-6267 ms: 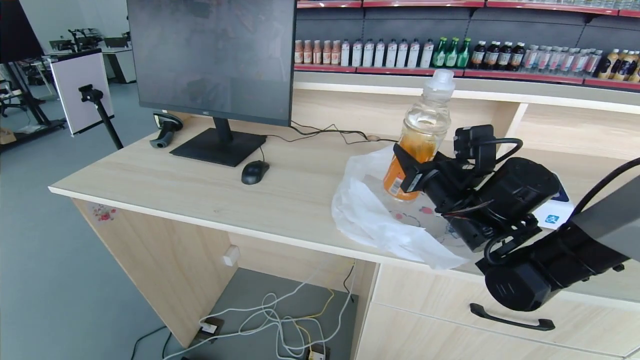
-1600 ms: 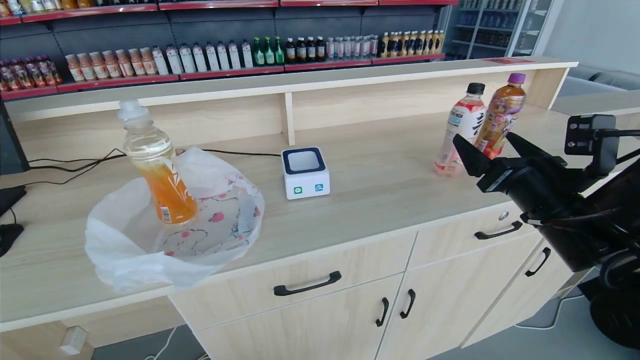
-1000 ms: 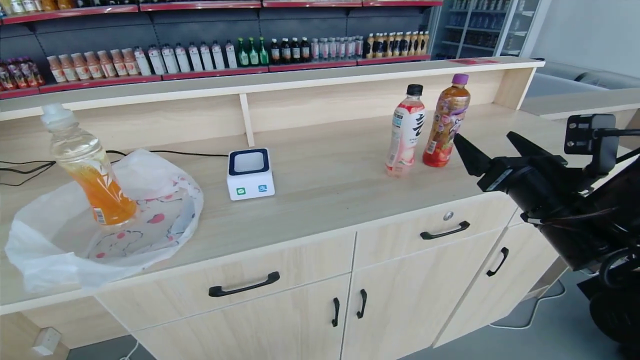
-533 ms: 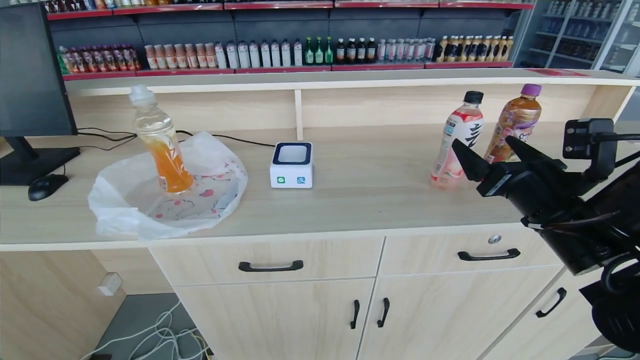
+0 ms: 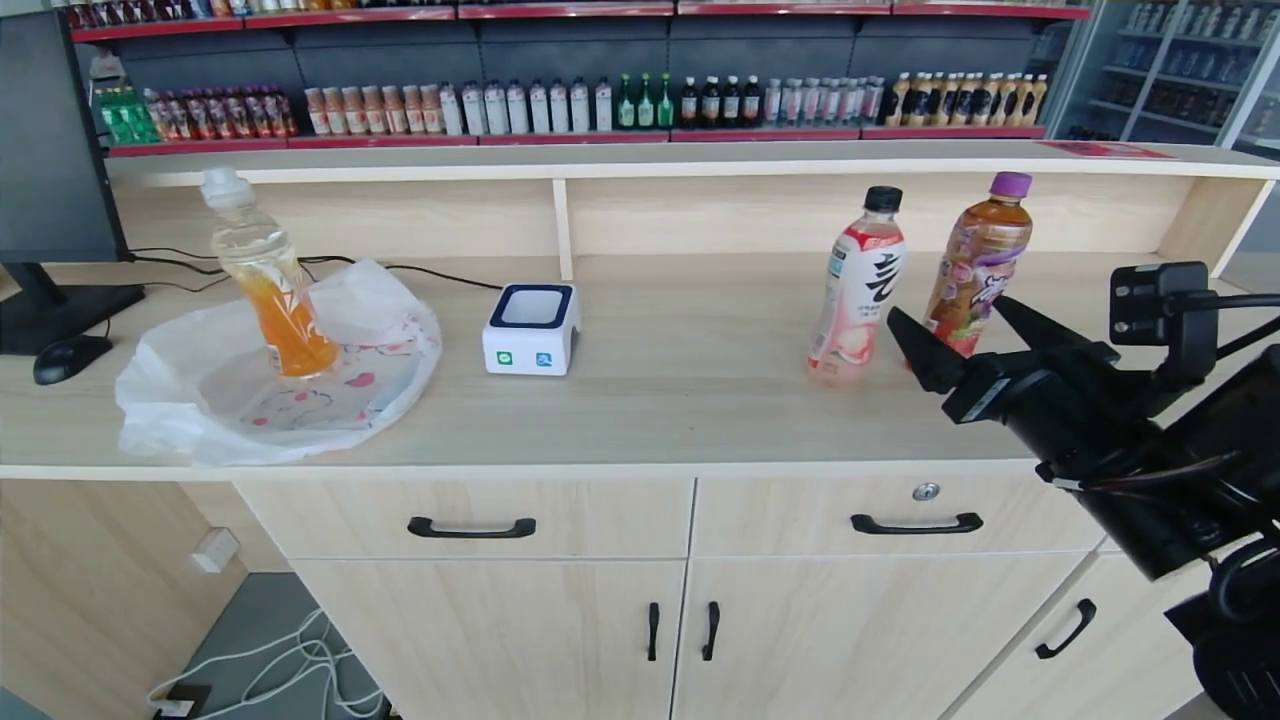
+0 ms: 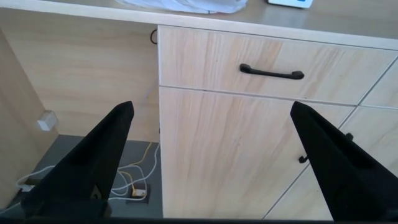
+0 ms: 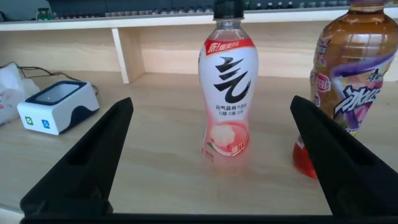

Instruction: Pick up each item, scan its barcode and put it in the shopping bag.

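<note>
head view: scanner (image 5: 531, 328) stands between bag (image 5: 165, 412) and pink bottle (image 5: 856, 290).

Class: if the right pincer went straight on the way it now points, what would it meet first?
Probably the pink-and-white labelled plastic bottle with a black cap, standing centred ahead of the open right pincer; the brown purple-capped bottle sits off to the side. Depth is unclear.
</note>
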